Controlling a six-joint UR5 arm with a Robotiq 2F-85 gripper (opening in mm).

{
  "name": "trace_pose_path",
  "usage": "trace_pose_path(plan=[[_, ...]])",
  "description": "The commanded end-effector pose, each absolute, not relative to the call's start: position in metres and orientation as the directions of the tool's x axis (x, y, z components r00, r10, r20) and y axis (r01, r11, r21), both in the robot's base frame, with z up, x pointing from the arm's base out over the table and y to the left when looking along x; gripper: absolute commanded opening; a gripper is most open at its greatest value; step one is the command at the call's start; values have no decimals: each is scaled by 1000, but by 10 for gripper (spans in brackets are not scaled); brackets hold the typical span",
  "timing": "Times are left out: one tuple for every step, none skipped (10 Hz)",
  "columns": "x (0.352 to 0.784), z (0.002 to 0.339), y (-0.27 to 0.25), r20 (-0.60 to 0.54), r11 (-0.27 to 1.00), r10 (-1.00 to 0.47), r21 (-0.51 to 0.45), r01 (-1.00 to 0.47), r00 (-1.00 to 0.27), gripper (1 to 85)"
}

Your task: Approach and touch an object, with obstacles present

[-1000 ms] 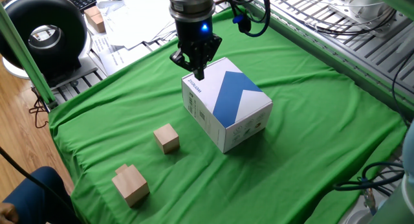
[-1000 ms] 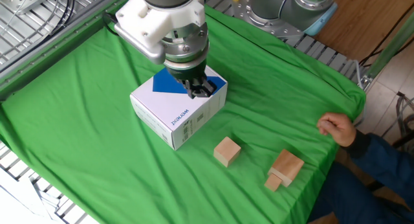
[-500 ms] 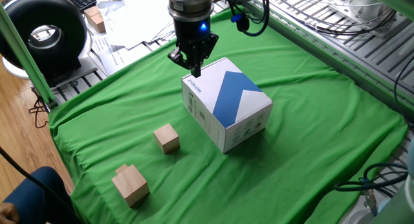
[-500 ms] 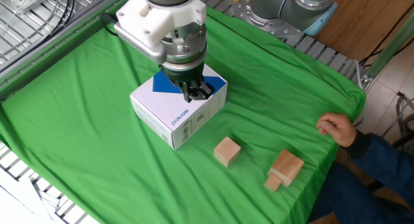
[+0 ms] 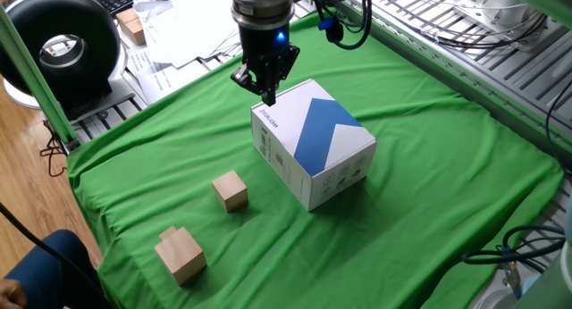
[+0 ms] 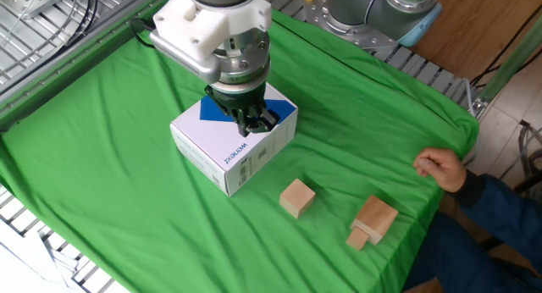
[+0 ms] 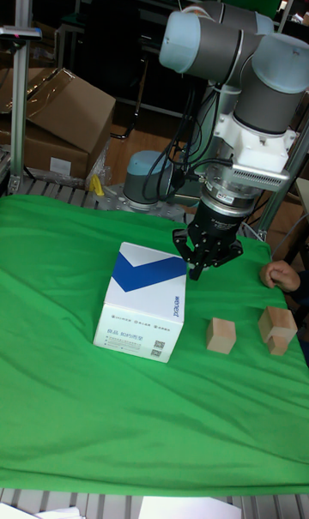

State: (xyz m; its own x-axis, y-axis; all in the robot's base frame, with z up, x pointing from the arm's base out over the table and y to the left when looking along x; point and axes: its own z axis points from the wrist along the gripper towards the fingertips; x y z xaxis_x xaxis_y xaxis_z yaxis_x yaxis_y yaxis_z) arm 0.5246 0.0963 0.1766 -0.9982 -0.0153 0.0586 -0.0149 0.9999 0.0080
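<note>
The gripper (image 5: 268,96) hangs just above the top edge of the white box (image 5: 315,141), its fingers pressed together and holding nothing. The small cube (image 5: 231,190) is plain pale wood, square-edged, sitting flat on the green cloth (image 5: 429,166), apart from the box. The stepped wooden block (image 5: 180,252) lies beyond it, nearer the cloth's edge.

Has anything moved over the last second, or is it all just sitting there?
Only the gripper moved: it stayed at the same height above the white box corner and drifted slightly away from the small cube. It grabbed and released nothing. The box, the cube and the stepped block stayed where they were.
</note>
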Motion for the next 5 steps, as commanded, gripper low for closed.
trace_pose_path(plan=[[524, 157, 119, 56, 999, -27, 39, -25, -998, 23], [523, 151, 125, 62, 998, -38, 43, -35, -997, 23], [523, 145, 129, 63, 998, -40, 43, -37, -997, 23], [525, 138, 134, 59, 998, -39, 42, -37, -997, 23], [527, 131, 137, 53, 999, -39, 34, -37, -998, 23]])
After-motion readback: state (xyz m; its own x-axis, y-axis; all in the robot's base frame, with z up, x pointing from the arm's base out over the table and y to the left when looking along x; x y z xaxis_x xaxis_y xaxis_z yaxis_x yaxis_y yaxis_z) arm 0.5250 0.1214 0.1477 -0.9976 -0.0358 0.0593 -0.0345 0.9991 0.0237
